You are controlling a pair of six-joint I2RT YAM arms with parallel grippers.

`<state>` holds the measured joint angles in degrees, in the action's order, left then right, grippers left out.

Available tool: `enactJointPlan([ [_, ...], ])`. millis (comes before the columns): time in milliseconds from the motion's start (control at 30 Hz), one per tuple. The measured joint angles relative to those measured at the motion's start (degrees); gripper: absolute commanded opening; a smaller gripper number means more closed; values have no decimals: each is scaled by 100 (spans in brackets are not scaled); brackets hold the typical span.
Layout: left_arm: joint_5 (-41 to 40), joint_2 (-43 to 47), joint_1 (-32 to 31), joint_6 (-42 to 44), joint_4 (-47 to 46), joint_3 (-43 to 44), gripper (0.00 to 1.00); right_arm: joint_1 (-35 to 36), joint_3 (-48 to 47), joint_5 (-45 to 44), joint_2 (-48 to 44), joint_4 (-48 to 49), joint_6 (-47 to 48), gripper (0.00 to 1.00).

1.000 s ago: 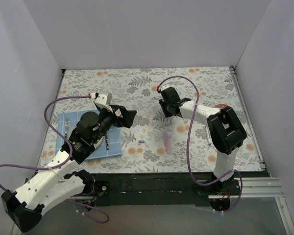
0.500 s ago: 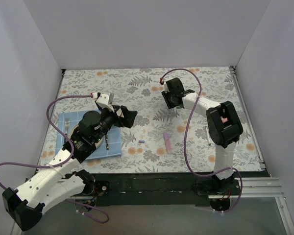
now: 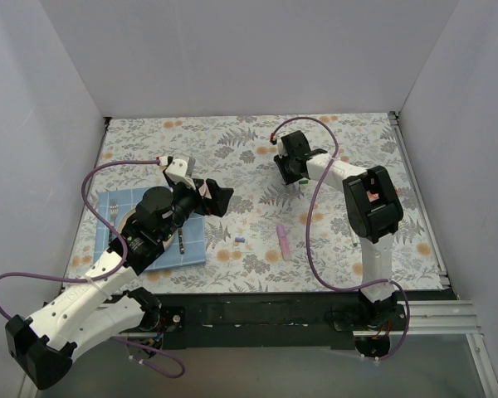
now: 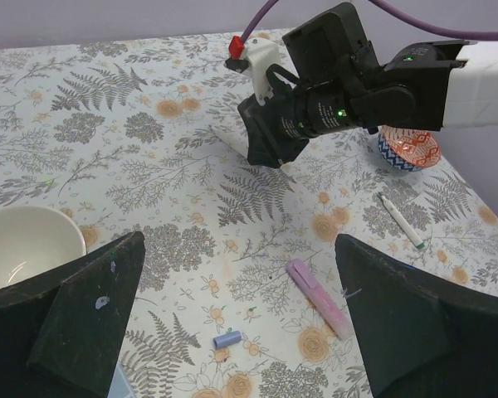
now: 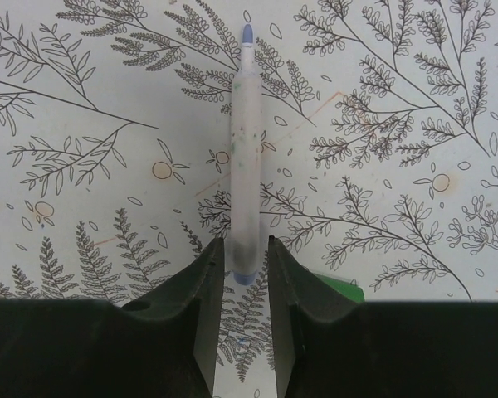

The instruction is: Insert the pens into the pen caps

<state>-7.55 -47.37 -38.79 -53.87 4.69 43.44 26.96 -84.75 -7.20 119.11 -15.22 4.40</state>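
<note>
My right gripper (image 5: 246, 259) is closing on the rear end of a slim white pen (image 5: 241, 149) with a blue tip that points away from it; in the top view this gripper (image 3: 292, 172) is at the middle far side of the table. A green pen cap (image 5: 342, 289) shows beside its right finger. My left gripper (image 4: 241, 242) is open and empty, above a small purple pen cap (image 4: 227, 339) and a thick pink pen (image 4: 319, 296). Another white pen (image 4: 401, 222) with a green tip lies to the right.
A blue cloth (image 3: 192, 245) at the left holds a white bowl (image 4: 25, 247), a fork (image 3: 114, 217) and a dark pen-like stick (image 3: 181, 241). A small red-and-blue bowl (image 4: 408, 150) stands behind the right arm. White walls enclose the table.
My right gripper has moved toward the far side and turned, with the arm stretching out behind it. My left gripper has barely shifted.
</note>
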Motion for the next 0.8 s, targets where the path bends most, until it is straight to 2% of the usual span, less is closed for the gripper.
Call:
enactJointPlan([
  [433,7,46,0,42,0,-4,98,4,0,44,52,-52,-149,26],
  [533,4,111,0,57,-17,-44,98,7,0,31,52,-57,-164,18],
  [567,7,125,0,61,-20,-57,98,7,0,28,55,-57,-168,12],
  [667,15,164,0,85,-28,-94,96,7,-2,0,57,-61,-205,2],
  [800,42,208,0,96,-61,-173,92,44,0,-33,50,-72,-275,1],
])
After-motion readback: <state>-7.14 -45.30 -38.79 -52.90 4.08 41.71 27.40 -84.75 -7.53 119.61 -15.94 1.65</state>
